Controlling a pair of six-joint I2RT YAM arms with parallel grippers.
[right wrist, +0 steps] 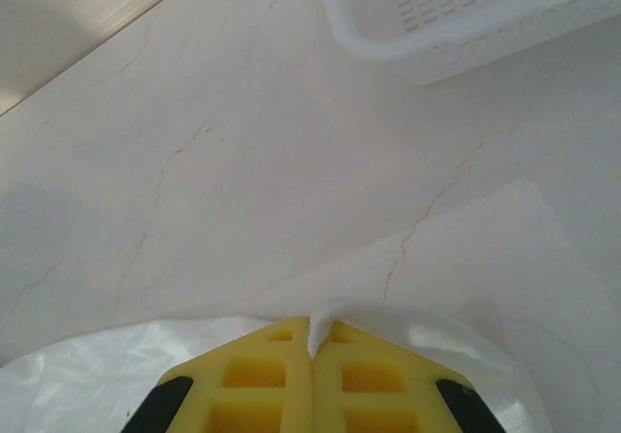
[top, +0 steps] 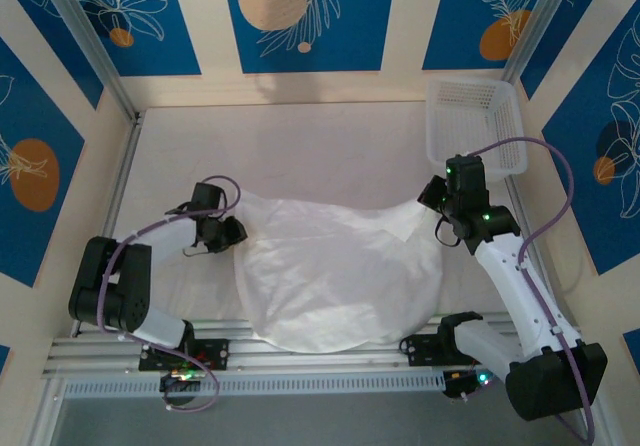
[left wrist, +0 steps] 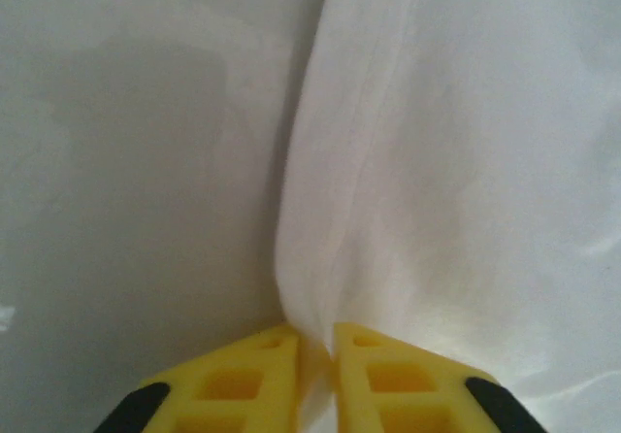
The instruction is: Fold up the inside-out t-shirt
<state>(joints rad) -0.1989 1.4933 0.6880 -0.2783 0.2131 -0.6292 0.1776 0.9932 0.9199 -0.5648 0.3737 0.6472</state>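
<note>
Pinching the cloth at both sides, Sam: why take hold of it like that?

Likely to stretch it flat for the first fold, Lena. The right claw (top: 432, 198), just on the near side of the basket (top: 470, 82), is clenched on a raised corner of the inside-out t-shirt (top: 340, 276). The left claw (top: 230, 234), well apart from the basket, is closing on the opposite edge.

And the shirt itself?

Thin, white, faintly see-through. It lies as a rounded, rumpled sheet on the desk (top: 300, 146), near and left of the basket, reaching the desk's near edge. I can make out no sleeves or neckline, and I judge nothing folded yet.
</note>
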